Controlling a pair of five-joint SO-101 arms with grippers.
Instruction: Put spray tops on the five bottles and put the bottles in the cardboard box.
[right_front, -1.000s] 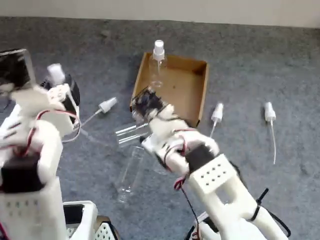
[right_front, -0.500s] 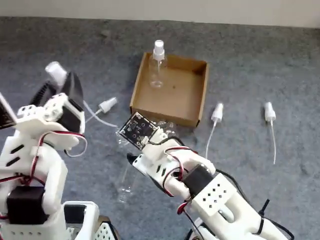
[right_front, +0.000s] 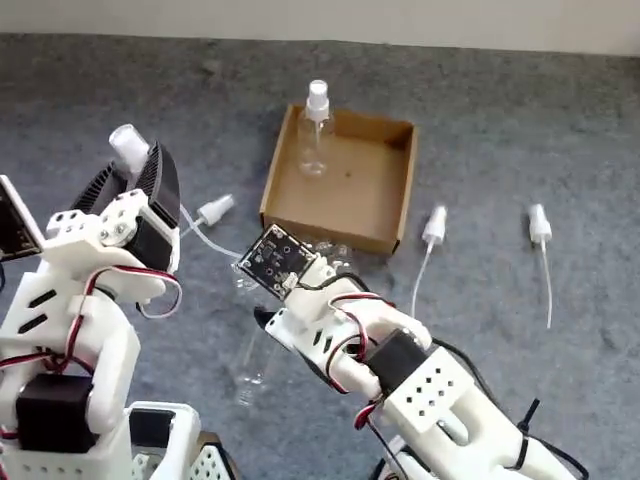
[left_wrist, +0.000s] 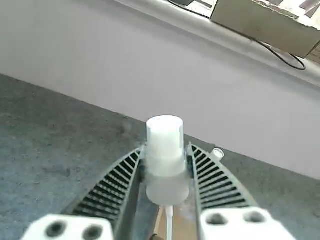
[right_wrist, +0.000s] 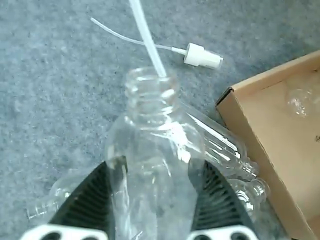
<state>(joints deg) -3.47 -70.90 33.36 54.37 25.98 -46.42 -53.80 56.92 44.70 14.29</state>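
My left gripper (right_front: 135, 175) is shut on a white spray top (left_wrist: 165, 155), held up at the left above the carpet. Its thin tube (right_front: 205, 236) runs down to the mouth of a clear bottle (right_wrist: 152, 165). My right gripper (right_wrist: 155, 170) is shut on that bottle, just in front of the cardboard box (right_front: 375, 200), and the tube's end (right_wrist: 150, 55) sits in the bottle's neck. One bottle with a spray top (right_front: 316, 125) stands in the box's far left corner. Three loose spray tops (right_front: 214, 211) (right_front: 434, 225) (right_front: 540, 225) lie on the carpet.
More clear bottles lie on the grey carpet: one (right_front: 255, 350) beside the right arm and others (right_wrist: 227, 150) against the box's near wall. The box wall (right_wrist: 260, 145) is close to the held bottle. Open carpet lies at the far right.
My right gripper has pulled back from the box's near corner toward the front with the bottle. My left gripper has carried the spray top up and to the right, its tube reaching the bottle's mouth.
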